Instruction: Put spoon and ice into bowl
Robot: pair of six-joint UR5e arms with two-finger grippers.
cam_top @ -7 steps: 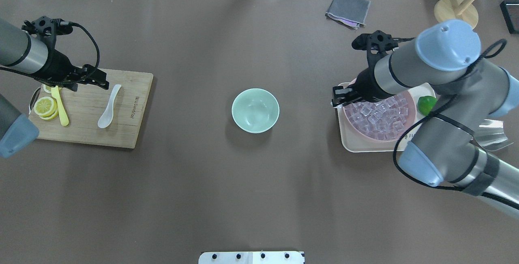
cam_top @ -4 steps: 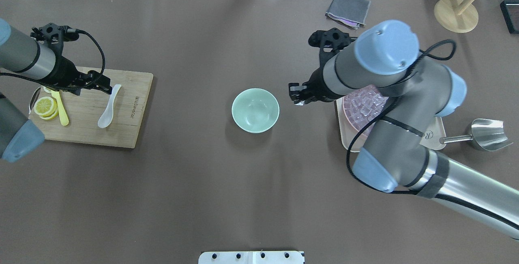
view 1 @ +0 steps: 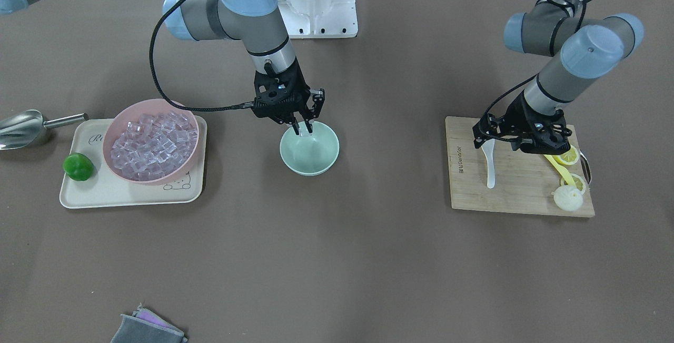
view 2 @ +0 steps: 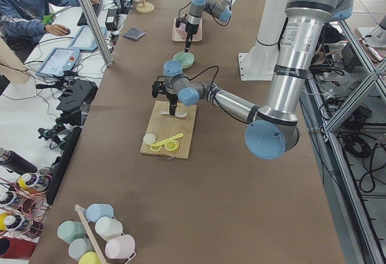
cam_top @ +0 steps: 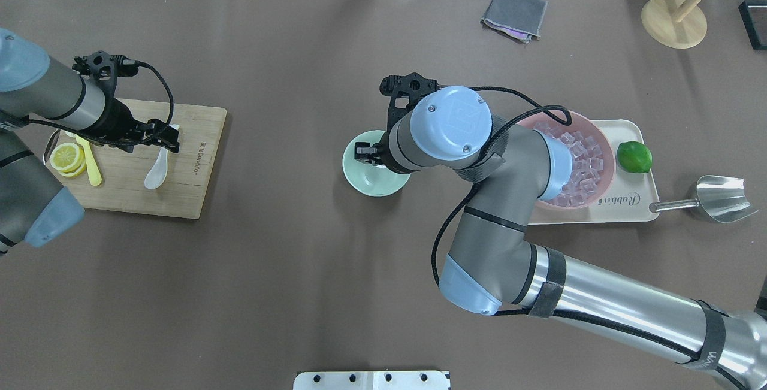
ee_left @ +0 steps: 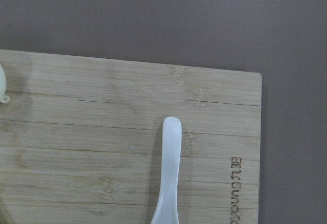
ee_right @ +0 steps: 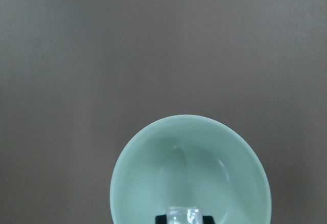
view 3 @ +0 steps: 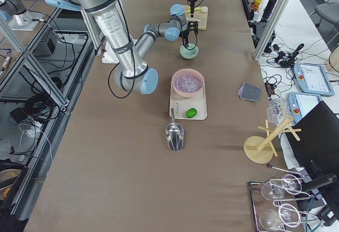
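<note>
The mint-green bowl stands mid-table, also in the front view and the right wrist view. My right gripper hangs just over the bowl's near rim, shut on a clear ice cube. The white spoon lies on the wooden cutting board, handle pointing away from me; it also shows in the left wrist view. My left gripper is open and empty, low over the spoon's handle end. It does not touch the spoon.
A pink bowl full of ice cubes sits on a cream tray with a lime. A steel scoop lies beside the tray. Lemon slices and a yellow utensil lie on the board. A grey cloth lies at the back.
My right arm has swung left from the pink bowl to over the mint bowl, with the ice cube. My left gripper has come down a little over the spoon's handle.
</note>
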